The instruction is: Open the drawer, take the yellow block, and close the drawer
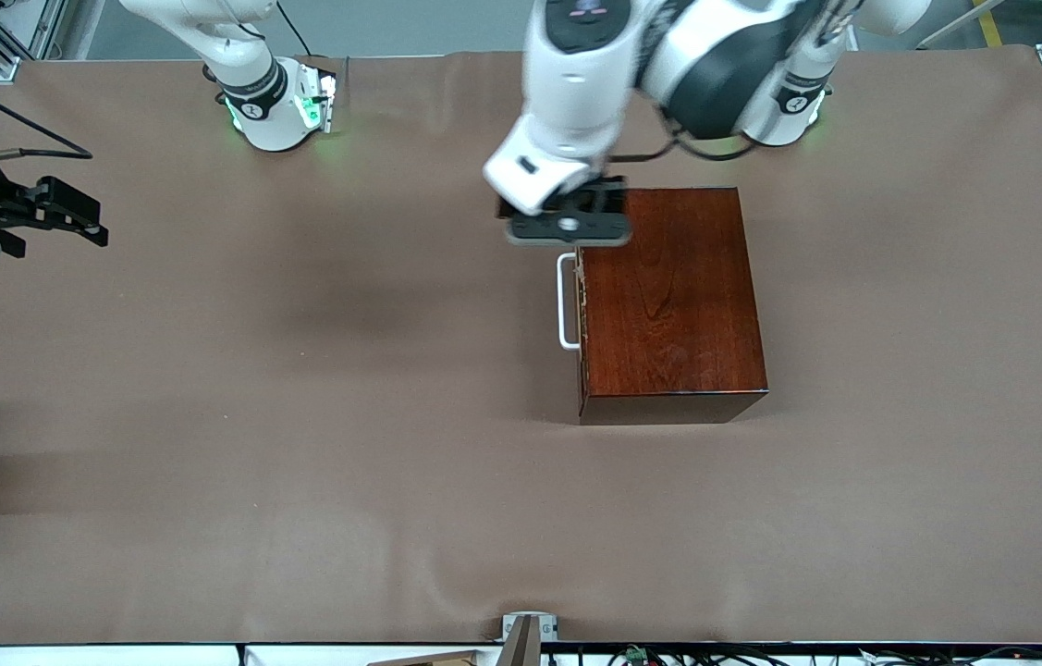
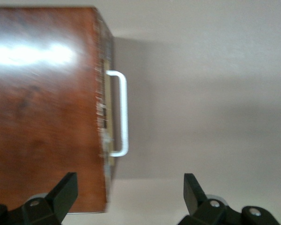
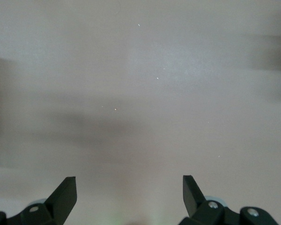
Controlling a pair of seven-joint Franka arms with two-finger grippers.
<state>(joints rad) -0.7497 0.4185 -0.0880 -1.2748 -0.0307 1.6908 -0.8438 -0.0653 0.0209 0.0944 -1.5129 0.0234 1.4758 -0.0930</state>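
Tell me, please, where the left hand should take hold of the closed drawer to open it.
Probably the white loop handle on the drawer front: it stands off the front, leaving a gap. Lower the open left hand from above, one finger in that gap.

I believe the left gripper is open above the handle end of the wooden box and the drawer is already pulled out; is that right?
Not quite: the drawer is shut, flush with the wooden box, as the left wrist view shows. The left gripper is indeed open above the handle end.

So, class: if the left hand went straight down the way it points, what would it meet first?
Probably the box's top edge above the closed drawer's white handle, though depth is unclear; the left hand is open.
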